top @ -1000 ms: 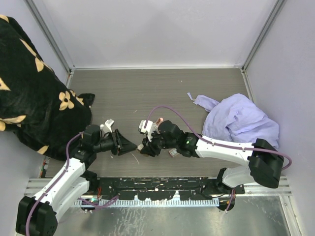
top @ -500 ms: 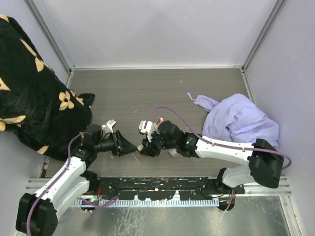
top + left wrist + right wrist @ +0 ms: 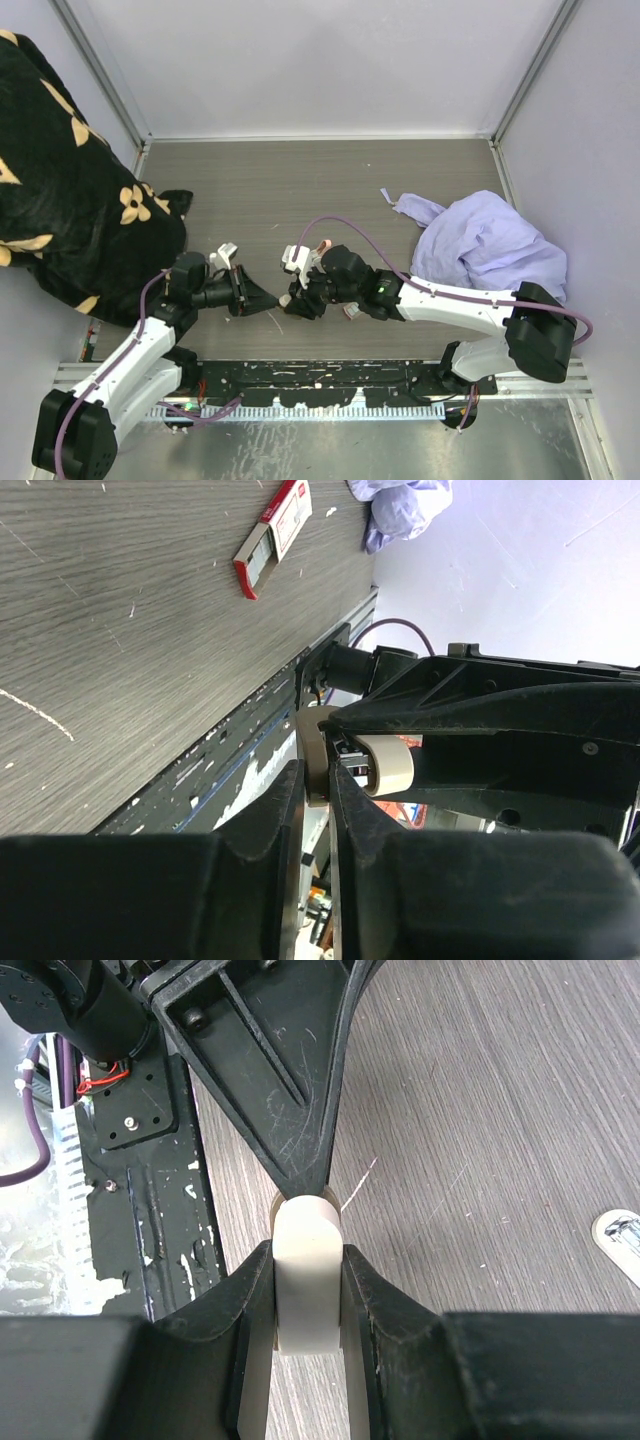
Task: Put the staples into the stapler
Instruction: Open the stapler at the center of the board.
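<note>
The stapler [image 3: 305, 1280], a small cream block with a rounded end, hangs above the table between both grippers. My right gripper [image 3: 307, 1260] is shut on its sides. My left gripper [image 3: 315, 775] faces it from the left, its fingertips [image 3: 290, 780] pressed on a thin tan strip at the stapler's [image 3: 385, 765] end. In the top view the two grippers meet tip to tip at the front middle of the table, left gripper [image 3: 270, 298] against right gripper [image 3: 296, 300]. The staples [image 3: 272, 538], a flat red-and-white box, lie on the table partly under the right arm.
A black flowered cloth [image 3: 70, 170] is piled at the left and a lilac cloth [image 3: 490, 245] at the right. The black base rail [image 3: 330, 385] runs along the near edge. A small white printed object [image 3: 620, 1240] lies on the table [image 3: 300, 190].
The left gripper's fingers have closed in on the thin end of the stapler. Both arms have stayed almost where they were.
</note>
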Motion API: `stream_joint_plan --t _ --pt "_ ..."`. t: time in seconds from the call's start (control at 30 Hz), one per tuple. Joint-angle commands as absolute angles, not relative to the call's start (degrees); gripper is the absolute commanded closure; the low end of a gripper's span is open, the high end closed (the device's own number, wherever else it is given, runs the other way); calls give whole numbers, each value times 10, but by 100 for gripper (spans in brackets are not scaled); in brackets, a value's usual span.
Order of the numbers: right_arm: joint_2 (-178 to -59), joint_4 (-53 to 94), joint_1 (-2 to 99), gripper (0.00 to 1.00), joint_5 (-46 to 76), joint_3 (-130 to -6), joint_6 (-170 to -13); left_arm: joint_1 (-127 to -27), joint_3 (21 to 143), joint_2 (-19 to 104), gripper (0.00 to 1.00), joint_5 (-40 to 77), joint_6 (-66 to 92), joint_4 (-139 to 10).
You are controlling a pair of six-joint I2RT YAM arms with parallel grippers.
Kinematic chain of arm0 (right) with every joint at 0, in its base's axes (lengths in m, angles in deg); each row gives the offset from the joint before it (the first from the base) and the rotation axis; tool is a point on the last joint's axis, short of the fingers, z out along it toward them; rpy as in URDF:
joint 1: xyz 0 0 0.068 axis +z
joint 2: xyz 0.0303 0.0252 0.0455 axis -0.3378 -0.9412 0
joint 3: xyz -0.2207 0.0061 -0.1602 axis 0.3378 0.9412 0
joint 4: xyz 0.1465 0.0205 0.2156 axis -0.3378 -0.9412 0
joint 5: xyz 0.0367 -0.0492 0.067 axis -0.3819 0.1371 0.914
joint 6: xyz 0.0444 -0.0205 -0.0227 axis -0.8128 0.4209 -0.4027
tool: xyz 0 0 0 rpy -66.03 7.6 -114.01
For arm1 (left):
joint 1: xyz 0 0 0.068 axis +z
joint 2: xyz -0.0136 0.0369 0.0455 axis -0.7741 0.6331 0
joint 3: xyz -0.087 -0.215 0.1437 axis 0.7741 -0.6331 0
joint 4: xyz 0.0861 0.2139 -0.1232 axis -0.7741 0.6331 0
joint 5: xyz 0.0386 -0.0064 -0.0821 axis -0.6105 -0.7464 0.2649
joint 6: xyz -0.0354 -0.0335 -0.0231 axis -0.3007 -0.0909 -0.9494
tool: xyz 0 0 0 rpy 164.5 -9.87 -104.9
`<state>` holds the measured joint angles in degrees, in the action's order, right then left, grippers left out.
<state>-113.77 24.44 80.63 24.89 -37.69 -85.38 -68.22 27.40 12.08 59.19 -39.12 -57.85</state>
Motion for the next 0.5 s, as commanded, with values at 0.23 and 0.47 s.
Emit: stream_joint_plan --t 0.23,0.47 --pt "-1111 300 802 99 247 -374 -862 -680 252 120 100 600 -435 -641" --pt "-1077 312 795 99 249 -353 -875 -678 239 139 100 591 -447 -667"
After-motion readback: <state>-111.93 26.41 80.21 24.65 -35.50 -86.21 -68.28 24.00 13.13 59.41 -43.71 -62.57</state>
